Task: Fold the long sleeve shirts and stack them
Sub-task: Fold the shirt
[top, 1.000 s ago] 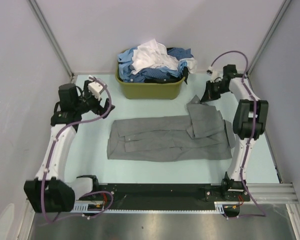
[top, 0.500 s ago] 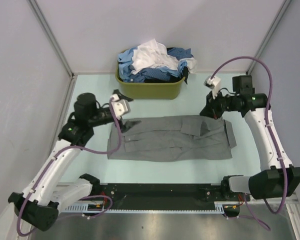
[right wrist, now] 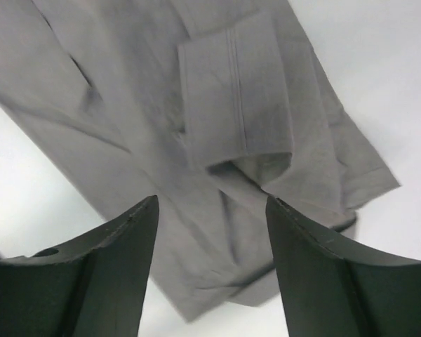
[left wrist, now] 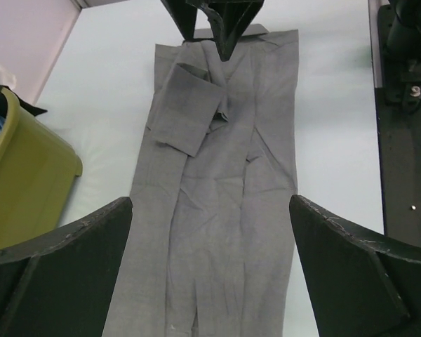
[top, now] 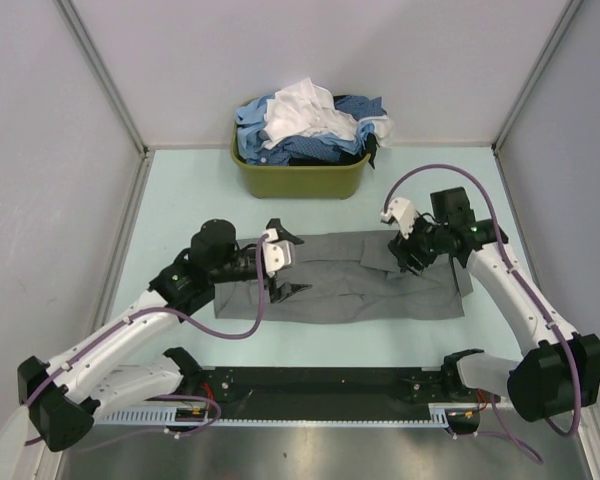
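One plain grey long sleeve shirt (top: 345, 285) lies flat on the table as a long strip, with a sleeve (top: 383, 256) folded back over its right half. My left gripper (top: 292, 262) hovers open above the shirt's left end, and the grey cloth (left wrist: 217, 196) shows between its jaws (left wrist: 210, 203). My right gripper (top: 412, 262) is open just above the folded sleeve, holding nothing. The plain sleeve end lies on the shirt beyond its jaws (right wrist: 210, 203). More long sleeve shirts (top: 305, 125), blue and white, are heaped in the basket.
The olive-green basket (top: 300, 180) stands at the back middle of the table, and its corner (left wrist: 28, 182) shows in the left wrist view. The black base rail (top: 320, 385) runs along the near edge. Grey walls close in both sides.
The right gripper carried the sleeve inward over the shirt's body and then opened, letting it go. The left arm swung from the far left to above the shirt's left end.
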`<state>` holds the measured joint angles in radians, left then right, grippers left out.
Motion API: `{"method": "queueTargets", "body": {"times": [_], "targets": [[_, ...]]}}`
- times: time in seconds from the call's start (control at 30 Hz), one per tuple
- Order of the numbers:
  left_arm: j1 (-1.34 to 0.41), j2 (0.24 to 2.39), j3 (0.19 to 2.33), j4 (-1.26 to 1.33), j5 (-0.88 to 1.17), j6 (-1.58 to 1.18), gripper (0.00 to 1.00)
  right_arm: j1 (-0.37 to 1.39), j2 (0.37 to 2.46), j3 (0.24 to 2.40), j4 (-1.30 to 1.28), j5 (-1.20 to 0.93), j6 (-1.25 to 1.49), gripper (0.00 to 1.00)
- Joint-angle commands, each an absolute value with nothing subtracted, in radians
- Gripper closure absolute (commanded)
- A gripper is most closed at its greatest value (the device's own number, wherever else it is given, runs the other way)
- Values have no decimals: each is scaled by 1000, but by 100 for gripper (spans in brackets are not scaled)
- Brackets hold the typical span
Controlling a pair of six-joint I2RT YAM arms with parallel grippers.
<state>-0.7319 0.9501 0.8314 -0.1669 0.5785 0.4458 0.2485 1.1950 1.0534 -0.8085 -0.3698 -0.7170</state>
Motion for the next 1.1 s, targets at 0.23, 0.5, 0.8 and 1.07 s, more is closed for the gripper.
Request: {"method": "queueTargets", "body": {"times": [0.23,0.5,0.8,1.07], "targets": [[-721,825,729,-253,614,390,0,193,1065,862,-709,-528,-1635,17],[-719,859,732,-241,617,354,1,222,1141,795,-644,-505,-1962,18],[-715,864,718,-261,606,354,1,270,1264,752,-493,-454,-1993,20],[-703,867,738,-287,612,362,1,276,1336,745,-419,-413,-2026,44]]}}
